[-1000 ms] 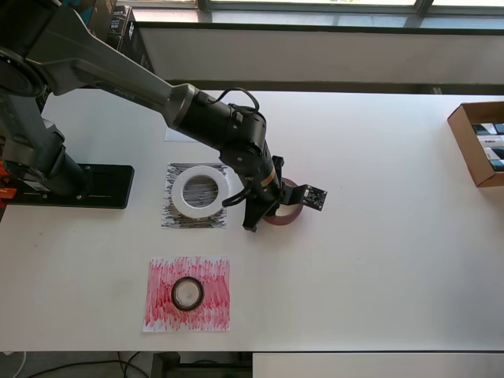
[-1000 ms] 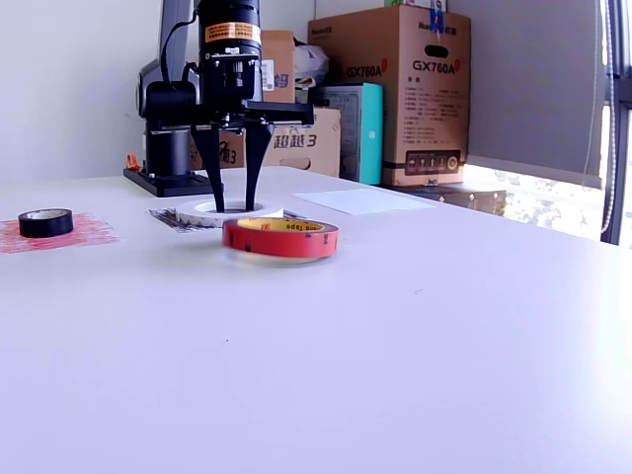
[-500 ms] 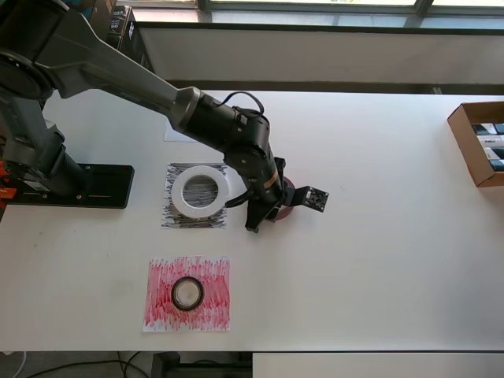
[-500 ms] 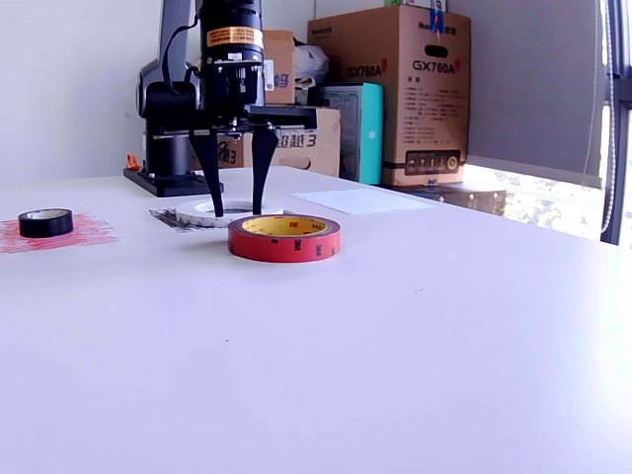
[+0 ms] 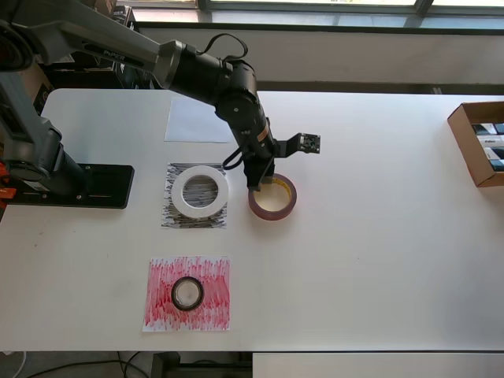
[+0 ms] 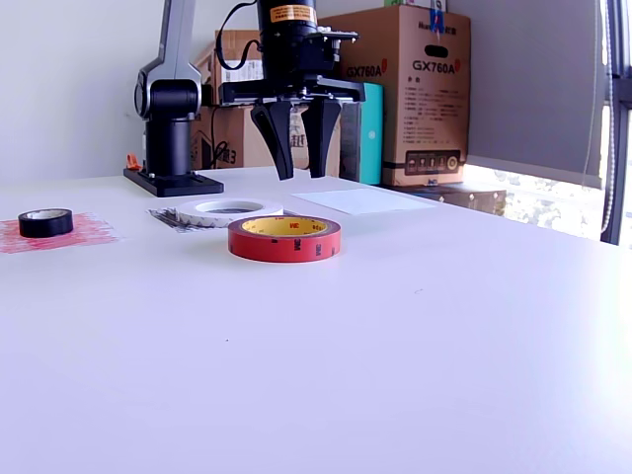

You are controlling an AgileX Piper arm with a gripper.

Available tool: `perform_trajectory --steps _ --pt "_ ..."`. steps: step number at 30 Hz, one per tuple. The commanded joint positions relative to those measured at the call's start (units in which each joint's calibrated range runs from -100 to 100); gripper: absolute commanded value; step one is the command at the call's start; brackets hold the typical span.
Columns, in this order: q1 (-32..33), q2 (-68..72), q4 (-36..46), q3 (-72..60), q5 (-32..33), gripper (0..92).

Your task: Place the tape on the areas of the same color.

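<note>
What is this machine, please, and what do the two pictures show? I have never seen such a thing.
It is a robot arm bolted to a white table. One picture looks straight down from above; the other is taken from table height, off to the side.

At the arm's end is the gripper, a two-fingered claw. It hangs open above the table and holds nothing.

Below it the dark-red tape roll lies on bare table. The white ring lies on the black-scribbled sheet, and the small black roll on the red-scribbled sheet. A plain white sheet has nothing on it.
</note>
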Motion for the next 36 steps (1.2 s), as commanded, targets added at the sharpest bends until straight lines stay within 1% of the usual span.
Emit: perform_trajectory --steps 1,4,8,12,20,24,29,36 --pt "1.6 -4.3 0.7 4.7 -1.8 39.9" --pt "1.6 -8.9 0.0 8.7 -4.9 39.9" --pt "-0.6 -16.4 -0.6 15.4 -10.0 39.9" --pt "-3.2 -20.7 -5.0 22.6 -13.8 39.9" --pt "-7.9 -22.1 -5.9 27.4 -20.0 39.9" --pt "-10.3 -21.9 -9.4 29.3 -23.2 39.9" --pt "-10.9 -21.7 -13.0 31.9 -24.3 39.9" --pt "-10.9 -21.6 -13.1 34.3 -24.3 40.0"
